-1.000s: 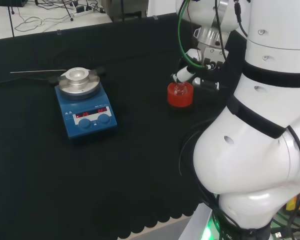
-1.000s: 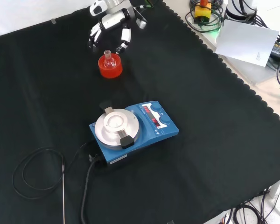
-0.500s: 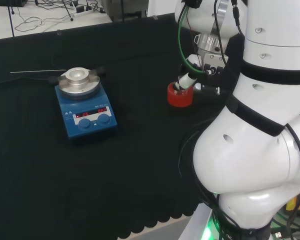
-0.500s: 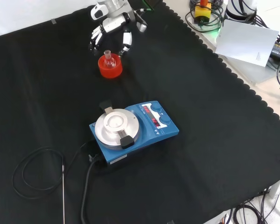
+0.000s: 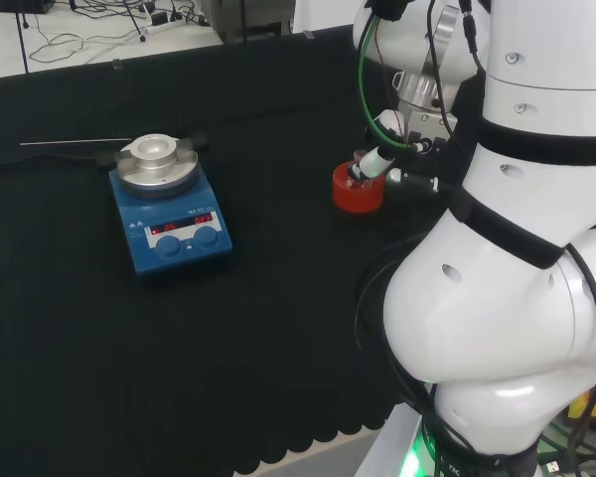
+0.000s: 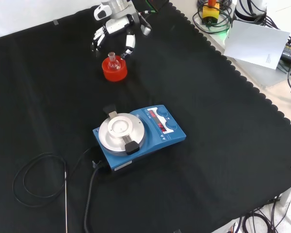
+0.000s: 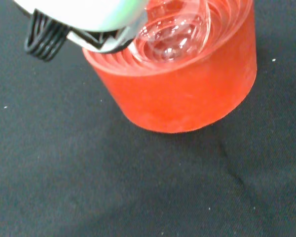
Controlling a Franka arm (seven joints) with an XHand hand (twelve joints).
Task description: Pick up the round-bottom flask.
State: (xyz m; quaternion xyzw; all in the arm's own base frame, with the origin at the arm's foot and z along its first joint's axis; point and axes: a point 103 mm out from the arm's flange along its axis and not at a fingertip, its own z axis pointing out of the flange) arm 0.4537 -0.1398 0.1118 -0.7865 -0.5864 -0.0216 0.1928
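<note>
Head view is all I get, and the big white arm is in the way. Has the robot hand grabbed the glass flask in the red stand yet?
Observer: Not yet. In the front view the robot hand has its fingers spread either side of the flask, not closed on it.
Operator: Is the flask standing straight?
Observer: Yes. The front view shows its neck pointing up out of the red stand.
Operator: Does it sit right down in the stand?
Observer: Yes. The wrist view shows its round clear belly resting in the stand's ribbed hollow.
</note>
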